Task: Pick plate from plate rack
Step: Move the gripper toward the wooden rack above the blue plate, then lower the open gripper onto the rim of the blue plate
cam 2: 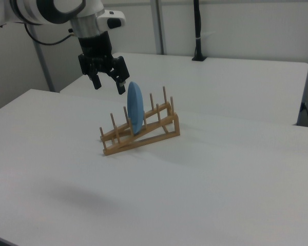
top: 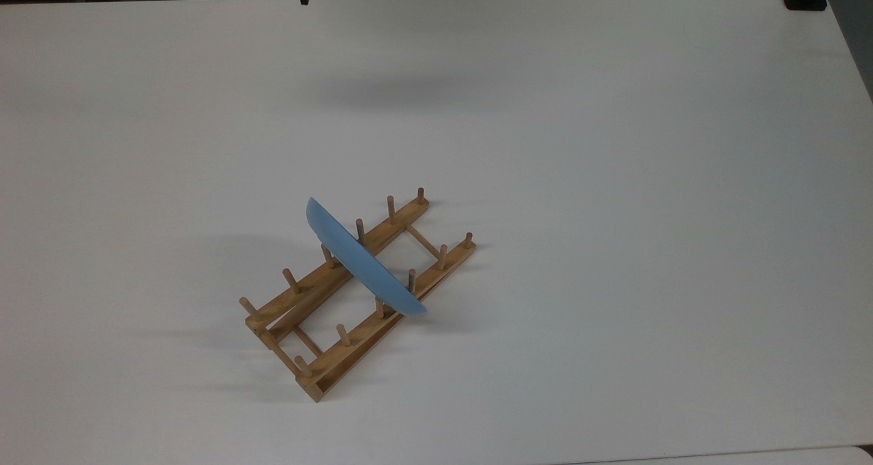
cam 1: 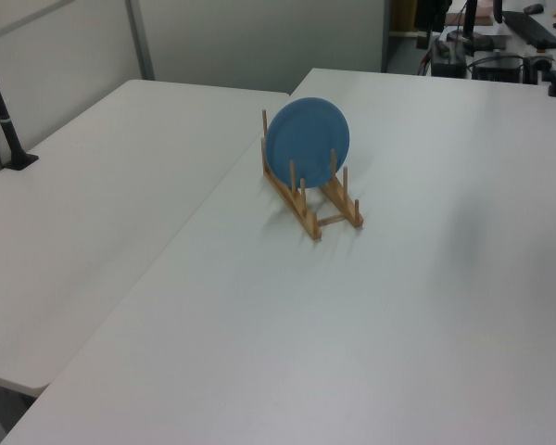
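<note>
While standing on edge in the plate rack (top: pixel 354 294), wedged between pegs near the rack's middle, the plate (top: pixel 361 260) looks set for a clean lift. Glossy, light blue, tilted a little against the pegs behind it; seen face-on in the left view (cam 1: pixel 307 137), edge-on in the right view (cam 2: pixel 135 107). Probably stiff and light, likely slick on that shiny surface, maybe breakable if knocked against a peg. Best bet: pinch the top rim, well above the rack's pegs, one finger on each face, then draw straight up out of the slot.

Over to the gripper (cam 2: pixel 107 80) — hanging in the air beyond the rack in the right view, off to the right view's left of the plate's top edge and a touch higher. Fingers spread apart, pointing down, nothing between them, touching neither plate nor rack. Gap looks ample for the thin rim. Grasp not yet begun.
</note>
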